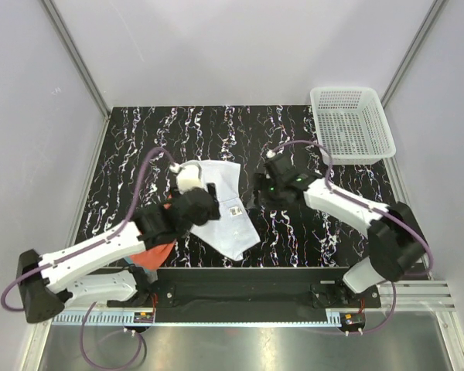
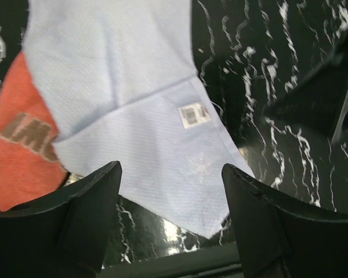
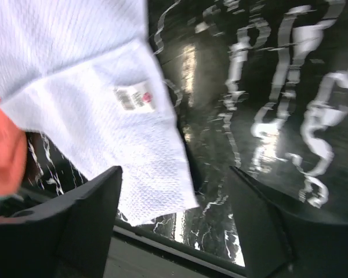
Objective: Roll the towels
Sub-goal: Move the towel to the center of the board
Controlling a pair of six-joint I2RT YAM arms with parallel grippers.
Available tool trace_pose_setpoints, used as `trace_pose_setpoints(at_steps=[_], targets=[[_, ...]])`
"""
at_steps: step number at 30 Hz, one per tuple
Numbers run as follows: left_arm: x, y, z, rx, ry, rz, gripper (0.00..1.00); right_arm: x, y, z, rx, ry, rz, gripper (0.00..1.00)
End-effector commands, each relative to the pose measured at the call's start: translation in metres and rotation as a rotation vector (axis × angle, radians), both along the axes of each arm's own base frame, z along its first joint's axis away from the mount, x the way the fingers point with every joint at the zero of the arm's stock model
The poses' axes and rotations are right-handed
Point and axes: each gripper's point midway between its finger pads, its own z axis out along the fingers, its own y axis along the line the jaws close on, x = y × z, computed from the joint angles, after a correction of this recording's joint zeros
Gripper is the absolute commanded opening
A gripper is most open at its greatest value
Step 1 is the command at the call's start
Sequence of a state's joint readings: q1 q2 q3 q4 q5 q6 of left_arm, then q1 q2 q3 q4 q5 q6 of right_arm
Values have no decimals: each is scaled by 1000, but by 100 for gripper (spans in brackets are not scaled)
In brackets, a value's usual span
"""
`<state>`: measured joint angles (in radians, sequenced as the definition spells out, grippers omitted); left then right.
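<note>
Fingers of the left gripper spread wide, gripping nothing, poised well above the left part of the white towel. Fingers of the right gripper likewise wide apart and empty, at that towel's right edge, over the dark marbled table. Between the two grippers, the white towel spread flat, one fold line across it, a small label near its right edge, its near corner pointing at the table's front edge and close to it. At the left, under the left arm, the orange-red towel, bunched, tucked against the white towel's left edge, a brown marking showing. Neither towel rolled. Bare table to the far side and across the right half. In the far right corner, a white mesh basket, well apart from both grippers. Along the left, far and right edges, grey walls.
</note>
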<state>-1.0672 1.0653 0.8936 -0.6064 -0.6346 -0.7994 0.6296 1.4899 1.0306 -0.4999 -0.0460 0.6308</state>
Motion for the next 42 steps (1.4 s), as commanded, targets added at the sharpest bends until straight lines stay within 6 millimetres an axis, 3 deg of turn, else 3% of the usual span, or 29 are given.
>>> trace_pose_setpoints(at_steps=[1,5,7,8,10,11,12,15,17,20,23,29,35,42], targets=[[13,33,24,-72,-14,39,75,6,38,2,59,-15,94,75],[12,77,41,-31,-25,94,76,24,55,-4,44,-18,128,63],[7,98,49,2,-37,125,77,29,59,-24,9,21,144,59],[6,107,52,25,-55,144,79,36,65,-20,13,11,152,59],[0,120,52,48,-59,159,80,39,68,-40,-32,53,162,58],[-1,125,51,62,-64,167,82,44,76,-37,-29,44,171,57],[-2,130,48,73,-64,173,83,43,74,-51,-65,70,170,57],[-8,144,33,107,-62,199,85,49,79,-62,-95,81,169,57],[-10,147,26,109,-59,209,86,55,81,-64,-101,75,165,56],[-8,143,35,84,-97,179,86,60,80,-73,-137,86,153,56],[-7,144,33,98,-96,180,89,62,79,-80,-158,101,147,53],[-4,139,28,115,-80,166,89,58,81,-85,-171,116,149,33],[-5,139,28,108,-81,165,89,56,71,-74,-218,83,125,16],[-4,138,25,111,-67,166,90,56,51,-40,-273,25,75,2]])
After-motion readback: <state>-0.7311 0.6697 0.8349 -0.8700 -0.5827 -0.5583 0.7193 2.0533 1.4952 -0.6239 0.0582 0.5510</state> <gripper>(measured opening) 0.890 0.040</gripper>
